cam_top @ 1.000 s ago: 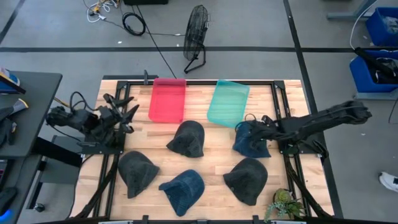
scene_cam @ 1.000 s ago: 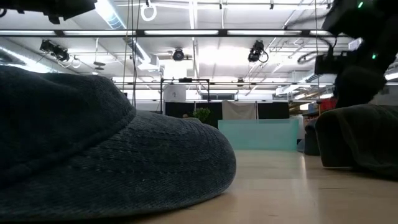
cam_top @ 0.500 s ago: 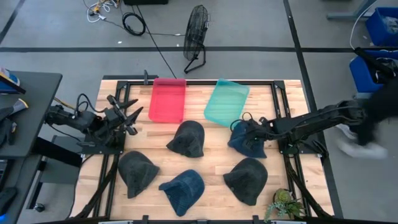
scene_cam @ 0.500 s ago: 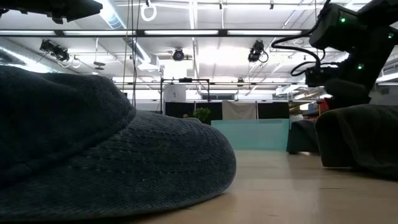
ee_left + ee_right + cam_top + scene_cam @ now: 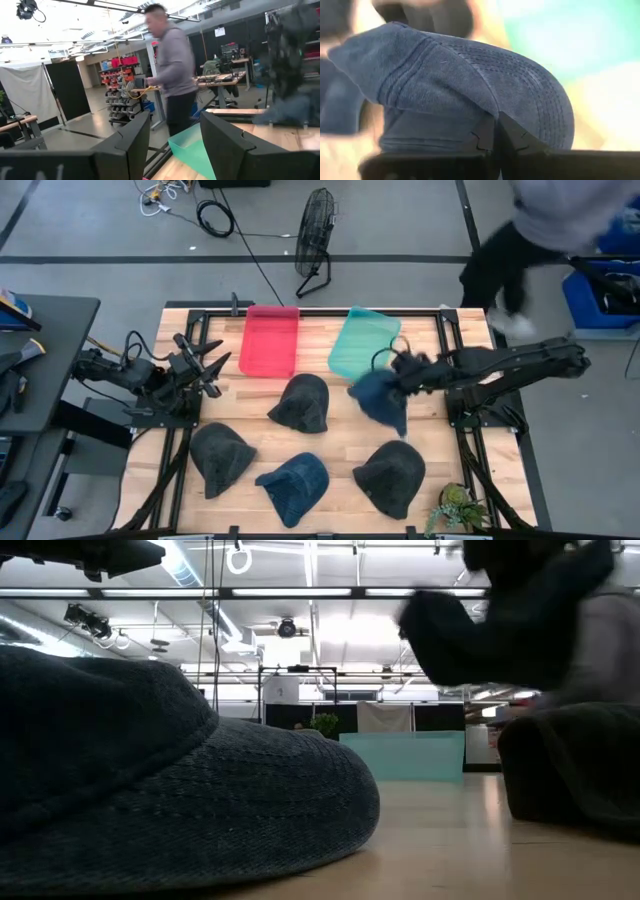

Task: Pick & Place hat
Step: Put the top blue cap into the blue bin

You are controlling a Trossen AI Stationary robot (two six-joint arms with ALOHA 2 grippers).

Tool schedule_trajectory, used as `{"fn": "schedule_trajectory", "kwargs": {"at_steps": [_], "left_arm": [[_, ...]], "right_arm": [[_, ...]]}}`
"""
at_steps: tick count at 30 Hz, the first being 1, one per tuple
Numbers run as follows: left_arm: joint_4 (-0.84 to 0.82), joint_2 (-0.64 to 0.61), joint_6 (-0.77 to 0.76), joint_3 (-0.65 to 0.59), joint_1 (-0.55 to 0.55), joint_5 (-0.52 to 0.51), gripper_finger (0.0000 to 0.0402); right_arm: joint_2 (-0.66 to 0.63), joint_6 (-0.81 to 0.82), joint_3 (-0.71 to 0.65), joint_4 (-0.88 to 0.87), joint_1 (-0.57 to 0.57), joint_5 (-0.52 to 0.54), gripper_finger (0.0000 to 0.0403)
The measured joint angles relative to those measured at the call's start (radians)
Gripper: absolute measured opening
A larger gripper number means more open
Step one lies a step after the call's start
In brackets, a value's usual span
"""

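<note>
right pincer (image 5: 495, 135) clamps blue hat (image 5: 470, 95); high view shows it raised.

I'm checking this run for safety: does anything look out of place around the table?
Yes. A person is walking close past the table's far right corner while the right gripper carries a blue hat in the air toward the teal tray. The left gripper waits, open, at the left edge.

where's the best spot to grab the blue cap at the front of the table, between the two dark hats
Take the blue cap by its brim, which sticks out flat, thin enough for two fingers. Come from above at that side; the rounded crown offers no edge. The right gripper already holds another blue hat, so the open left gripper looks likelier.
</note>
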Motion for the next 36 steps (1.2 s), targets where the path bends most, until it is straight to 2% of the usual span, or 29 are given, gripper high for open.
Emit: {"fn": "schedule_trajectory", "kwargs": {"at_steps": [4,7,13,16,21,28,32,36], "left_arm": [[0.000,0.000,0.000,0.000,0.000,0.000,0.0179],[-0.001,0.000,0.000,0.000,0.000,0.000,0.0179],[-0.001,0.000,-0.001,0.000,0.000,0.001,0.0179],[-0.001,0.000,-0.013,0.000,0.000,0.001,0.0179],[-0.004,0.000,-0.071,0.000,0.000,0.001,0.0179],[-0.030,0.000,-0.080,0.000,0.000,0.001,0.0179],[-0.031,0.000,-0.080,0.000,0.000,0.001,0.0179],[-0.032,0.000,-0.080,0.000,0.000,0.001,0.0179]], "right_arm": [[-0.001,-0.240,0.057,0.064,-0.041,0.313,0.0006],[0.003,-0.398,0.038,0.141,-0.117,0.364,0.0005],[0.091,-0.585,-0.026,0.313,-0.296,0.299,0.0005],[0.172,-0.659,-0.034,0.383,-0.372,0.253,0.0005],[0.310,-0.760,-0.034,0.502,-0.462,0.235,0.0006],[0.448,-0.771,-0.034,0.516,-0.534,0.137,0.0008],[0.490,-0.769,-0.034,0.512,-0.548,0.137,0.0012],[0.504,-0.728,-0.034,0.509,-0.559,0.137,0.0034]]}}
